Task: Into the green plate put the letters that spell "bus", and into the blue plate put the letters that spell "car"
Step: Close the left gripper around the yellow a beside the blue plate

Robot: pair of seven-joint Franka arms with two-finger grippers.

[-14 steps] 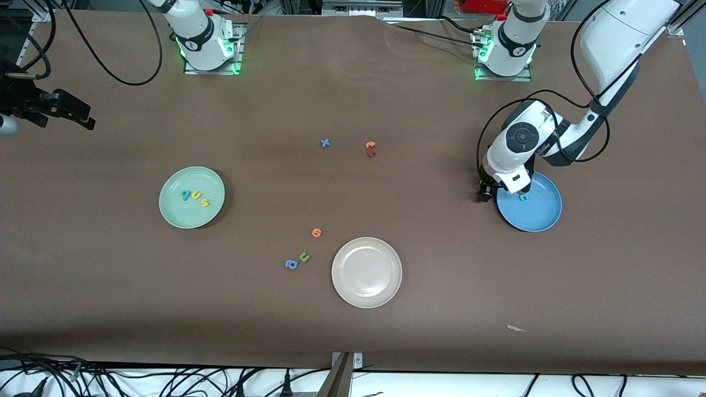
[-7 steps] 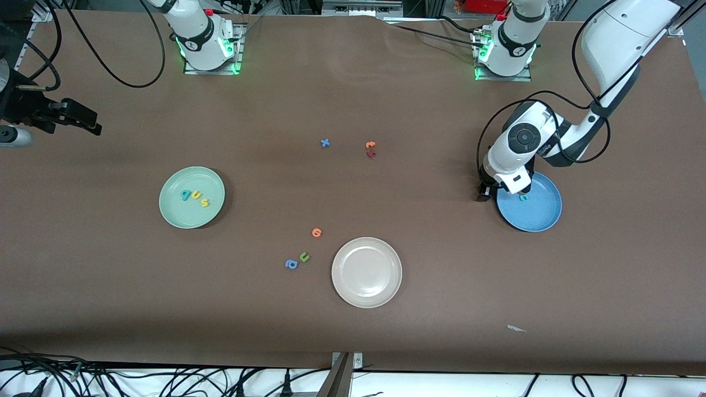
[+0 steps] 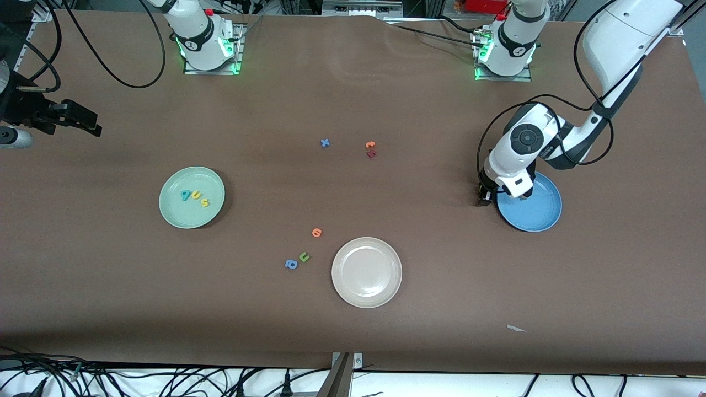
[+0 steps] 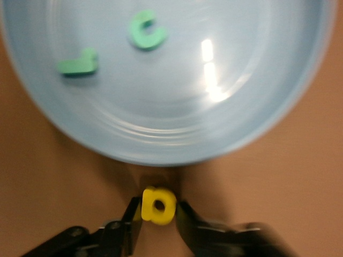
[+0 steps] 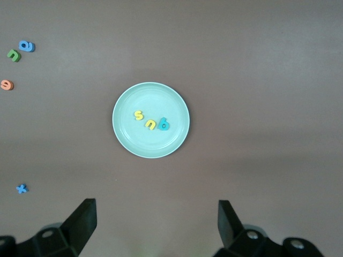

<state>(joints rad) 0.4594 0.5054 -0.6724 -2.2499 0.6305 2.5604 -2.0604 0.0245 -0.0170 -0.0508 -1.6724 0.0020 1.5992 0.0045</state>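
A cream-white plate sits on the brown counter, close to the front camera and about midway along. Just beside it, toward the right arm's end, lie a green "u" and a blue "a", nearly touching. An orange round letter rests a little farther from the camera than those two. Near the middle of the counter a blue "x" lies alone. Toward the left arm's end from it, an orange letter and a dark red letter touch each other. A white scrap lies near the front edge, and black cables trail below it.
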